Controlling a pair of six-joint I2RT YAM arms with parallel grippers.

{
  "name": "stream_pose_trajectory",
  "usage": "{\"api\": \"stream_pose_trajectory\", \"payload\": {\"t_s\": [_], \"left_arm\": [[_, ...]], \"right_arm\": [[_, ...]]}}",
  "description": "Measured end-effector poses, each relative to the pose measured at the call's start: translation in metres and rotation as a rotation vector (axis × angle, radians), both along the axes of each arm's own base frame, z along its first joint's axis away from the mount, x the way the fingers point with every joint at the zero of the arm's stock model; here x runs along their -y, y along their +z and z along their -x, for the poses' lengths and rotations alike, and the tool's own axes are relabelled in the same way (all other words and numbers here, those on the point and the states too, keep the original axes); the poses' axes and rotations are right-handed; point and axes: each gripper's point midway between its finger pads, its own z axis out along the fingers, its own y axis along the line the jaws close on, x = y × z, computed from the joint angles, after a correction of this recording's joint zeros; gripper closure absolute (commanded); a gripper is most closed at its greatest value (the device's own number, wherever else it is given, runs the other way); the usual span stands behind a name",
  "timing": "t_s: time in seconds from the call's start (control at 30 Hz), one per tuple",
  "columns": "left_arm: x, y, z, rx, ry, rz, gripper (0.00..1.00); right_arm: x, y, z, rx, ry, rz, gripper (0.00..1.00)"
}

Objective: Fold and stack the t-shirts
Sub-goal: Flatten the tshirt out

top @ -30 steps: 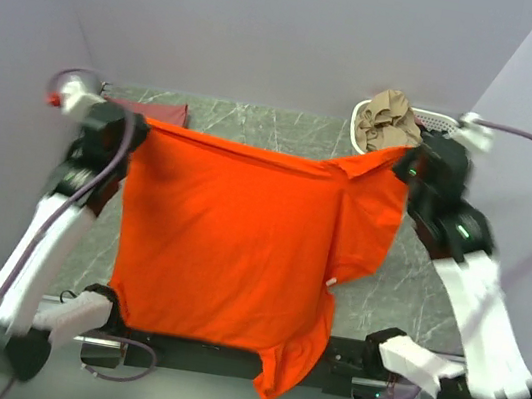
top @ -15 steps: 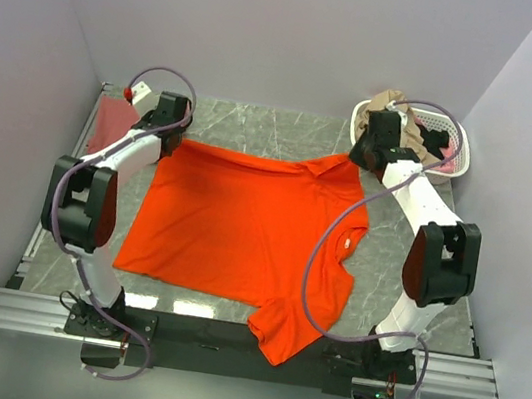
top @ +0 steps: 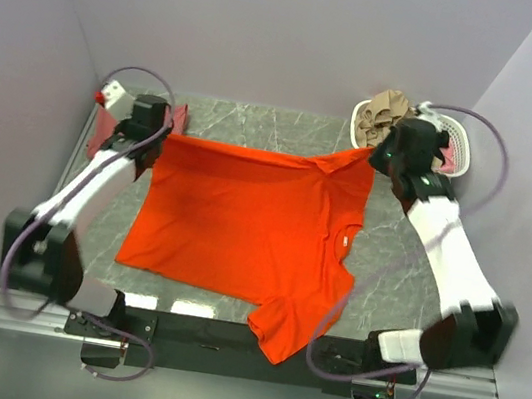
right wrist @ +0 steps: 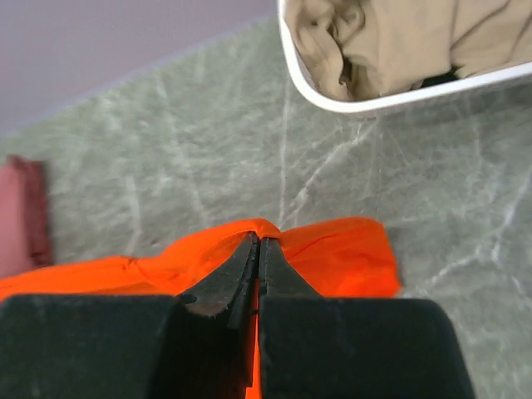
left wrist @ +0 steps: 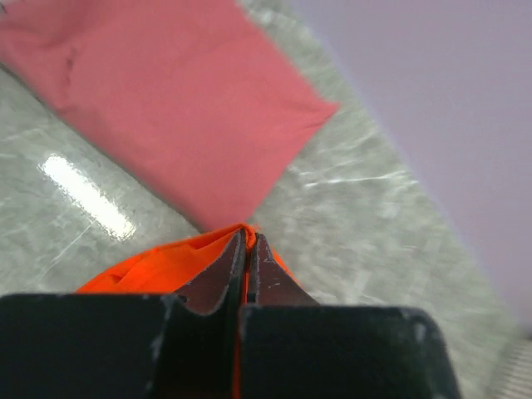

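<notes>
The bright orange-red t-shirt (top: 241, 226) lies spread over the table, one sleeve hanging over the near edge. My left gripper (top: 155, 133) is shut on its far left corner (left wrist: 208, 249). My right gripper (top: 379, 157) is shut on its far right corner (right wrist: 332, 253). Both hold the far edge well above the table. The dusty brick-red shirt (top: 116, 123), folded to a rectangle, lies at the far left corner behind my left gripper (left wrist: 247, 241); it fills the upper left of the left wrist view (left wrist: 166, 108).
A white slotted basket (top: 455, 138) with tan cloth (top: 380, 116) stands at the far right corner, just behind my right gripper (right wrist: 258, 245); its rim (right wrist: 391, 98) shows in the right wrist view. Lavender-grey walls close in on the left, back and right. The table is grey marble (top: 405, 282).
A second ago the shirt hung high between both raised grippers. Both came down and forward, laying it flat. Since half a second ago both arms have risen a little, still gripping the far corners.
</notes>
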Motion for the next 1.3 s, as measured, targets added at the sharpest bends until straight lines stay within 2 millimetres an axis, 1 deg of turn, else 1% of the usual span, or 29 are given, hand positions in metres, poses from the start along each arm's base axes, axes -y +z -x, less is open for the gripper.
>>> {"api": "stream_pose_trajectory", "payload": {"t_s": [0.07, 0.13, 0.2, 0.23, 0.27, 0.33, 0.37, 0.4, 0.53, 0.57, 0.6, 0.67, 0.7, 0.77, 0.83, 0.87, 0.9, 0.93, 0.97, 1.0, 1.03, 1.07, 1.1, 1.13, 1.17, 1.2, 1.23, 1.27, 1.3], "left_arm": [[-0.003, 0.045, 0.024, 0.087, 0.001, 0.025, 1.00], [-0.005, 0.095, 0.048, 0.205, -0.009, 0.056, 1.00], [-0.006, 0.142, 0.078, 0.328, -0.032, 0.087, 0.99], [-0.005, 0.172, 0.099, 0.412, -0.056, 0.109, 1.00], [-0.005, 0.193, 0.116, 0.473, -0.079, 0.125, 0.99], [-0.002, 0.240, 0.157, 0.611, -0.137, 0.157, 0.99], [0.001, 0.262, 0.177, 0.677, -0.174, 0.170, 0.99], [0.003, 0.288, 0.201, 0.751, -0.215, 0.182, 1.00], [0.010, 0.370, 0.284, 0.994, -0.352, 0.196, 0.99], [0.011, 0.386, 0.302, 1.040, -0.378, 0.193, 0.99], [0.012, 0.400, 0.319, 1.080, -0.402, 0.188, 0.99], [0.014, 0.421, 0.345, 1.143, -0.441, 0.176, 1.00], [0.014, 0.428, 0.355, 1.163, -0.457, 0.169, 1.00], [0.016, 0.439, 0.371, 1.192, -0.482, 0.159, 0.99], [0.018, 0.445, 0.377, 1.201, -0.495, 0.155, 0.99], [0.018, 0.447, 0.375, 1.200, -0.498, 0.154, 0.99], [0.020, 0.446, 0.370, 1.190, -0.500, 0.154, 1.00], [0.021, 0.443, 0.359, 1.167, -0.499, 0.156, 1.00], [0.023, 0.439, 0.348, 1.146, -0.497, 0.158, 0.99], [0.024, 0.432, 0.331, 1.112, -0.487, 0.161, 0.99], [0.025, 0.419, 0.309, 1.060, -0.470, 0.165, 1.00], [0.026, 0.404, 0.283, 1.005, -0.447, 0.168, 1.00], [0.027, 0.383, 0.253, 0.931, -0.420, 0.170, 1.00], [0.027, 0.360, 0.225, 0.860, -0.395, 0.170, 0.99], [0.028, 0.331, 0.194, 0.781, -0.369, 0.169, 0.99], [0.030, 0.292, 0.163, 0.679, -0.346, 0.167, 0.99], [0.032, 0.248, 0.135, 0.572, -0.326, 0.163, 0.99], [0.034, 0.211, 0.113, 0.501, -0.313, 0.160, 0.99], [0.035, 0.173, 0.099, 0.418, -0.302, 0.157, 0.99]], "right_arm": [[0.004, 0.035, 0.030, 0.073, 0.006, -0.021, 1.00], [0.007, 0.074, 0.058, 0.166, 0.021, -0.046, 1.00], [0.010, 0.120, 0.094, 0.296, 0.045, -0.080, 1.00], [0.012, 0.142, 0.115, 0.364, 0.060, -0.097, 1.00], [0.014, 0.159, 0.135, 0.419, 0.069, -0.108, 1.00], [0.020, 0.197, 0.183, 0.545, 0.095, -0.131, 1.00], [0.022, 0.209, 0.199, 0.584, 0.102, -0.137, 1.00], [0.026, 0.227, 0.225, 0.642, 0.113, -0.146, 1.00], [0.040, 0.300, 0.320, 0.887, 0.150, -0.166, 1.00], [0.042, 0.314, 0.341, 0.943, 0.160, -0.169, 1.00], [0.045, 0.323, 0.357, 0.978, 0.166, -0.171, 1.00], [0.050, 0.342, 0.390, 1.058, 0.176, -0.171, 1.00], [0.052, 0.350, 0.403, 1.092, 0.177, -0.168, 1.00], [0.056, 0.359, 0.416, 1.131, 0.167, -0.162, 1.00], [0.060, 0.361, 0.418, 1.139, 0.144, -0.157, 1.00], [0.062, 0.361, 0.415, 1.133, 0.127, -0.155, 1.00], [0.064, 0.358, 0.408, 1.114, 0.107, -0.152, 1.00], [0.066, 0.355, 0.399, 1.096, 0.087, -0.151, 1.00], [0.068, 0.352, 0.385, 1.069, 0.066, -0.145, 1.00], [0.069, 0.347, 0.369, 1.041, 0.041, -0.141, 1.00], [0.069, 0.341, 0.353, 1.007, 0.022, -0.135, 1.00], [0.069, 0.331, 0.326, 0.955, -0.006, -0.125, 1.00], [0.069, 0.318, 0.297, 0.902, -0.034, -0.113, 1.00], [0.067, 0.301, 0.265, 0.839, -0.060, -0.098, 1.00], [0.065, 0.275, 0.230, 0.766, -0.083, -0.078, 1.00], [0.063, 0.251, 0.204, 0.706, -0.098, -0.061, 1.00], [0.060, 0.205, 0.168, 0.593, -0.115, -0.029, 1.00], [0.058, 0.175, 0.149, 0.529, -0.120, -0.010, 1.00], [0.054, 0.132, 0.125, 0.442, -0.120, 0.014, 1.00]]}}
